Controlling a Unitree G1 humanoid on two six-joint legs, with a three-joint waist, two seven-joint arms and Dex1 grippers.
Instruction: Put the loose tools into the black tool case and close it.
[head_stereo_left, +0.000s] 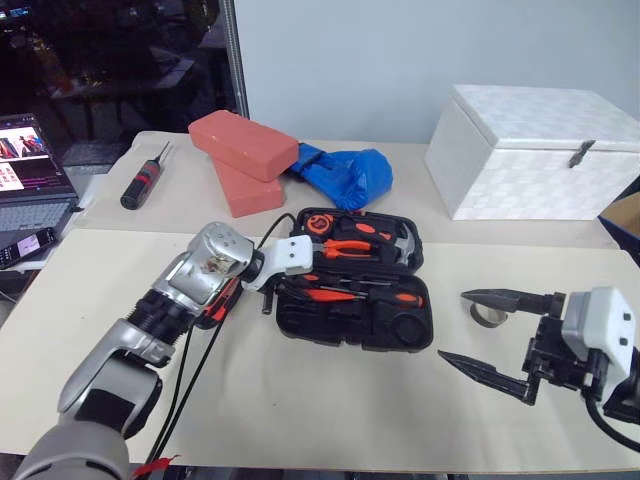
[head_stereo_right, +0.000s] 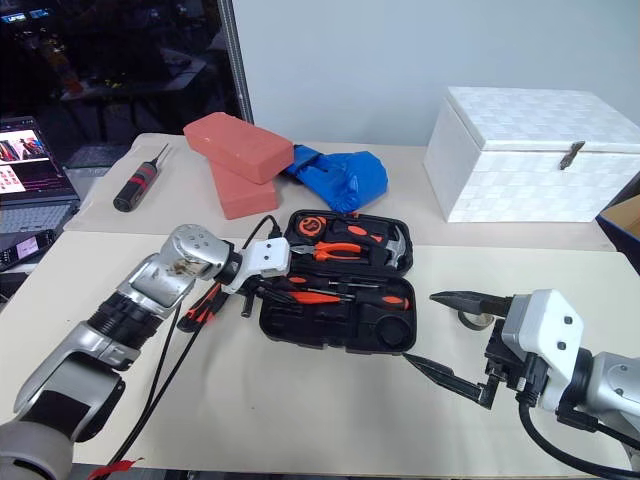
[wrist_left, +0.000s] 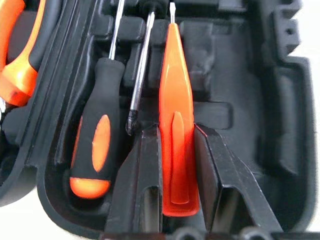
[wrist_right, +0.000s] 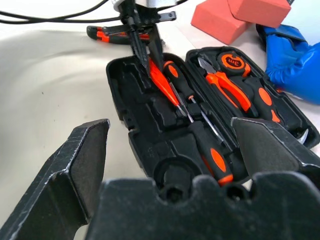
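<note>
Gripping the thin red driver (wrist_left: 176, 125) lengthwise between my left gripper's (wrist_left: 176, 165) jaws, I held it over its case (head_stereo_left: 300, 318) recess; right gripper (head_stereo_left: 492, 335) gaped empty.

We take this for a robotics lab or test room, not a home or workshop. We see a plain table (head_stereo_left: 300, 420) under a pale cloth set against a bare grey wall (head_stereo_left: 400, 60), with staged props laid out: red foam bricks (head_stereo_left: 243, 145), a crumpled blue bag (head_stereo_left: 345, 170) and a white box (head_stereo_left: 535, 150) beyond the fingers (head_stereo_left: 485, 370) of the robot. An open laptop (head_stereo_left: 30, 170) sits off to their far left beside a dark glass partition (head_stereo_left: 110, 60), and loose black cables (head_stereo_left: 200, 340) trail across the cloth.
</note>
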